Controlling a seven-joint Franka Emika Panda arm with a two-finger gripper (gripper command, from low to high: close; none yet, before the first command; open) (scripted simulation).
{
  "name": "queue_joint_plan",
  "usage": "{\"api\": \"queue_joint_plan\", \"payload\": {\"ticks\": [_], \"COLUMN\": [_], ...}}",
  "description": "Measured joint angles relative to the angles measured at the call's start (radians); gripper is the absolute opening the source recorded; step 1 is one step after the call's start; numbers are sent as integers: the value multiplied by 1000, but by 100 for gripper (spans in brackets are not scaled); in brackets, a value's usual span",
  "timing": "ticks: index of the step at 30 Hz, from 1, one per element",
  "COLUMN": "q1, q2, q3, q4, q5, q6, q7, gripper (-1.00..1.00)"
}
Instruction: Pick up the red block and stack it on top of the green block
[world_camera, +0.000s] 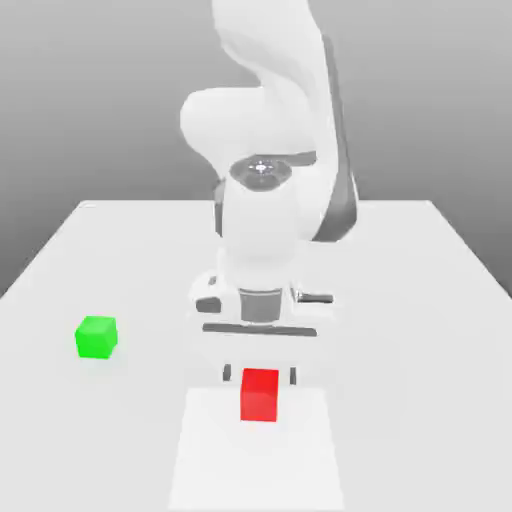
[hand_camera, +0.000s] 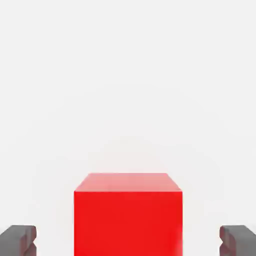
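Exterior view first: your red block sits on the white table close to the near edge, right below the arm's hand. The gripper hangs over it, pointing down, fingertips just peeking out either side of the block's top, so it's spread wide and not pinching anything. The block stands w/ one face square to you, on a slightly brighter strip of table. The green block is off toward the exterior view's left, well apart from the red one, w/ bare tabletop between them and all round it. It's not far from that side's table edge tho. Plenty of free surface on the exterior view's right too. The arm's bulk covers the middle of the table behind the hand, and the arm's top is cut off by the frame.

Hand view: red block dead centre btw the two dark fingertips, clear gaps on both sides, no contact. Block's lower part is cut off by the frame, same for the fingers, so you can't see where it meets the table.
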Motion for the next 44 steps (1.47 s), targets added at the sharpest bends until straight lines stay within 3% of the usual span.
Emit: {"api": "queue_joint_plan", "payload": {"ticks": [1,8,16,32,36,41,42,44], "q1": [3,1,-18,-640,-645,-595,-591,-585], "q2": [21,19,-239,-456,-373,-208,-179,-179], "q3": [-3,-2,-2,-316,-353,-370,-369,-369], "q4": [3,3,-34,-81,-79,-76,-76,-76], "q5": [-1,-4,15,-176,-135,-11,21,21], "q6": [18,17,-204,-367,-288,-130,-102,-102], "q7": [1,4,-6,336,321,238,216,216], "gripper": [-100,-100,-100,-100,-100,-100,100,100]}}
